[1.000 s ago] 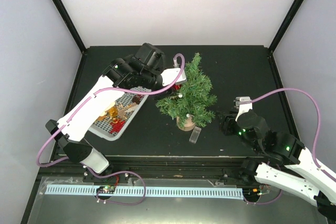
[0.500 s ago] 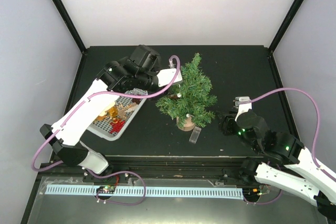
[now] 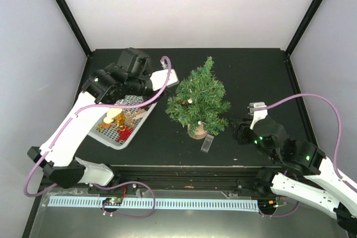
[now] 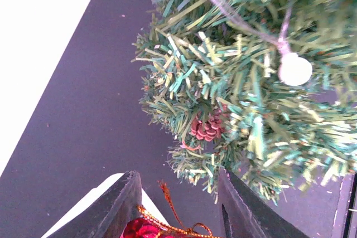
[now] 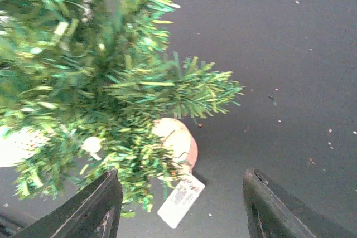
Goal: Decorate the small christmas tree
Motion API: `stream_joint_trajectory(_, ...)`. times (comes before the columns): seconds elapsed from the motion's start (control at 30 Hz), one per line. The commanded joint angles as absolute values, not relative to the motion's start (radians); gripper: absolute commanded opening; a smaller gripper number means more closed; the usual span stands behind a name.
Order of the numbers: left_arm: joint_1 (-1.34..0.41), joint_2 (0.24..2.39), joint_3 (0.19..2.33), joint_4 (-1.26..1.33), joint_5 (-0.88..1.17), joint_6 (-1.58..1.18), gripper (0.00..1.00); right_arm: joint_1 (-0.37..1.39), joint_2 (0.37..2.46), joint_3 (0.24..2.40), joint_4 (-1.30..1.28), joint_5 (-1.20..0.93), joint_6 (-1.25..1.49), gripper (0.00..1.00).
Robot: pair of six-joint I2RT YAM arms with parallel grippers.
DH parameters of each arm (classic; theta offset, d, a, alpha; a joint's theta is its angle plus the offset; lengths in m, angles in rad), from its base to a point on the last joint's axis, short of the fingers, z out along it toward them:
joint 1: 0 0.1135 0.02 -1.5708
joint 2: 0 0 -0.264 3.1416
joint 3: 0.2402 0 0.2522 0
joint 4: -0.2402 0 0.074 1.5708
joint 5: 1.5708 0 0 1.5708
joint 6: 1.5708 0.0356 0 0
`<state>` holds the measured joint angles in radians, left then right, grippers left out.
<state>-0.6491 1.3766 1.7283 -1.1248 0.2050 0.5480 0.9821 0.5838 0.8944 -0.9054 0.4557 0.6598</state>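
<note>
1. Tray (image 3: 118,145): set at the left of the table (image 3: 251,71) and stocked with ornaments, within the left arm's reach.
2. Left end effector (image 4: 177,176): raised beside the tree's left branches, fingers partly parted. A red ornament (image 4: 142,229) on gold thread is seen low between them. It is gripped.
3. Small christmas tree (image 3: 199,101): stood upright at mid-table, between both arms, so either can reach it. Already carried are a pine cone (image 4: 207,127) and a white bead (image 4: 294,69).
4. Wooden base (image 5: 177,143): rested on the table, a tag (image 5: 179,200) lying beside it.
5. Right end effector (image 5: 183,176): held well above the table to the right of the tree, fingers wide apart and empty, judged to be waiting.
</note>
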Motion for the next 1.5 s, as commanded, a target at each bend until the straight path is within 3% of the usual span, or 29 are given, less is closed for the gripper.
stream_joint_trajectory(0.0,-0.642,1.293,1.738,-1.136,0.274,0.552,0.39,0.989,0.578,0.965,-0.849,0.293,0.538,0.59)
stream_joint_trajectory(0.23,-0.641,1.218,1.741,-1.265,0.693,0.665,0.42,0.989,0.619,1.086,-0.691,-0.189,0.492,0.59)
stream_joint_trajectory(0.43,-0.644,1.183,1.778,-1.335,0.885,0.762,0.41,0.992,0.655,1.057,-0.419,-0.364,0.7,0.61)
stream_joint_trajectory(0.7,-0.645,1.154,1.822,-1.353,0.982,0.777,0.4,1.076,0.776,1.014,-0.12,-0.293,0.922,0.65)
stream_joint_trajectory(0.97,-0.643,1.108,1.821,-1.333,0.952,0.766,0.38,1.173,0.982,1.126,-0.022,-0.182,1.058,0.67)
stream_joint_trajectory(1.13,-0.644,1.073,1.784,-1.301,0.905,0.755,0.37,1.184,1.056,1.119,0.123,-0.202,1.161,0.69)
stream_joint_trajectory(1.47,-0.643,1.043,1.72,-1.241,0.812,0.737,0.36,1.245,1.146,1.176,0.179,-0.223,1.178,0.72)
